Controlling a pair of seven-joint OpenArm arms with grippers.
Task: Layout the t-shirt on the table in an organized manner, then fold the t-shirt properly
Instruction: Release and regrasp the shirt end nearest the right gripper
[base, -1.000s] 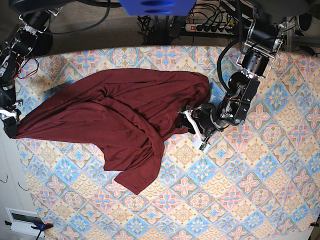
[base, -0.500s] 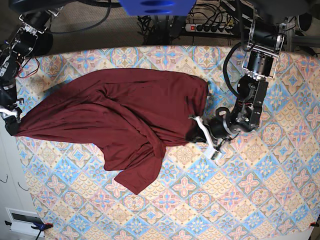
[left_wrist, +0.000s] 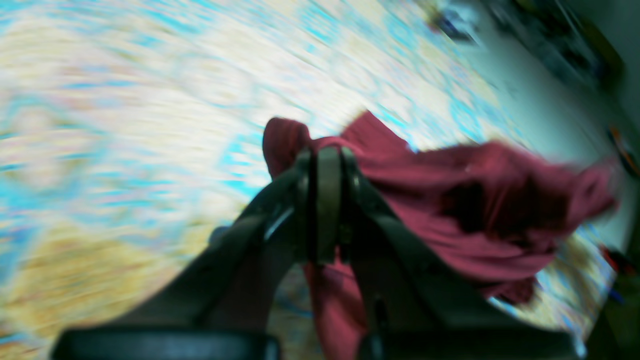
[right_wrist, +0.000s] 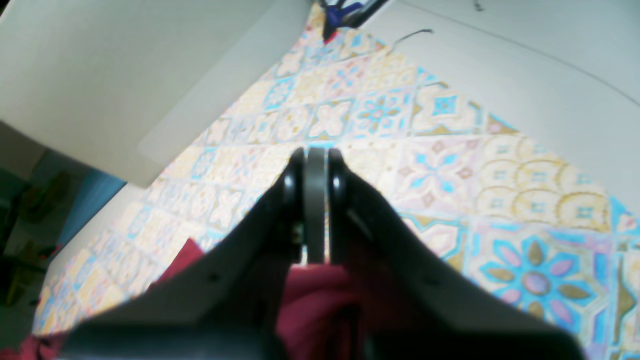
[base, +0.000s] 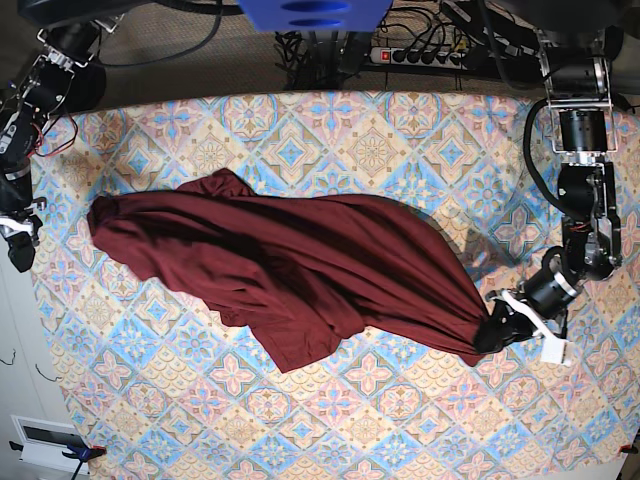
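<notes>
Pinching a bunched end of the t-shirt (base: 300, 270), the left tool (base: 492, 332) is sitting near the table's (base: 420, 420) right edge. The right tool (right_wrist: 314, 165) is pressed together, with nothing between its fingers.

The large plain dark maroon jersey t-shirt (base: 300, 270) has one even colour with no print; its folds look darker, almost brown-black. The rectangular table (base: 400, 150) wears a cloth with diamond tiles in pastel blue, pink and cream-yellow, each tile with a floral medallion. In the right wrist view some tiles carry blue flowers with pink centres, others yellow scallop arcs. The black left gripper (base: 497, 328) has white parts beside it.
</notes>
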